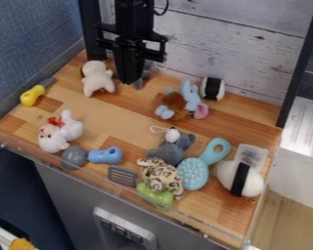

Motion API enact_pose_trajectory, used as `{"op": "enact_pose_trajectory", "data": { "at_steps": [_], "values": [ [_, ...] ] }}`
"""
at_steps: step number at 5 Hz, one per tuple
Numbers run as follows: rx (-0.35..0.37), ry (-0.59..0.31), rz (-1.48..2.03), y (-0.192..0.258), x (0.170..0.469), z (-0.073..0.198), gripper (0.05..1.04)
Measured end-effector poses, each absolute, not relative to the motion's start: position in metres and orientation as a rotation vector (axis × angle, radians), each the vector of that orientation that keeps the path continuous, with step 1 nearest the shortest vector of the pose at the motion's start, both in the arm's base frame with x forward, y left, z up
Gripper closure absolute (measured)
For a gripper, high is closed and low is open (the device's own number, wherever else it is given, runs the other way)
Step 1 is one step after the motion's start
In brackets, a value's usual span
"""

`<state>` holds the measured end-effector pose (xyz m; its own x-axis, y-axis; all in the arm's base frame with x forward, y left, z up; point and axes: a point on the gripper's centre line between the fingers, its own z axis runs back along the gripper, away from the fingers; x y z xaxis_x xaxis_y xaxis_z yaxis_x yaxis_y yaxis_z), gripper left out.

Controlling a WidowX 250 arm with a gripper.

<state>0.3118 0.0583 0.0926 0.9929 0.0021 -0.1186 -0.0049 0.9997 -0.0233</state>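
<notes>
While the black gripper [130, 80] hangs over the rear of the wooden counter [110, 116], up and left of the turquoise brush [193, 174] in the camera view, its opening and any hold cannot be told. Placed by the brush: grey item [146, 72], partly hidden, up-left, just beside the gripper; cream plush [97, 79], farther up-left; blue-and-brown plush [183, 101], above; grey plush [171, 149], just up-left; leopard-spotted plush [160, 176], just left; black-banded white plush [252, 182], right; blue toy [105, 156], farther left.
</notes>
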Motion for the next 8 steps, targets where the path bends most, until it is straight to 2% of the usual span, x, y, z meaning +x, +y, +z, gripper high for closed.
{"op": "enact_pose_trajectory", "data": {
  "at_steps": [1,2,3,4,6,8],
  "values": [
    [-0.025,0.128,-0.097,0.049,0.317,0.088,0.860],
    [-0.021,0.114,-0.297,0.026,0.331,0.087,0.606],
    [-0.018,0.105,-0.512,0.005,0.344,0.086,0.299],
    [-0.014,0.096,-0.735,-0.013,0.353,0.087,0.086],
    [-0.004,0.089,-1.119,-0.038,0.366,0.089,0.083],
    [0.000,0.097,-0.970,-0.042,0.380,0.061,0.083]
  ]
}}
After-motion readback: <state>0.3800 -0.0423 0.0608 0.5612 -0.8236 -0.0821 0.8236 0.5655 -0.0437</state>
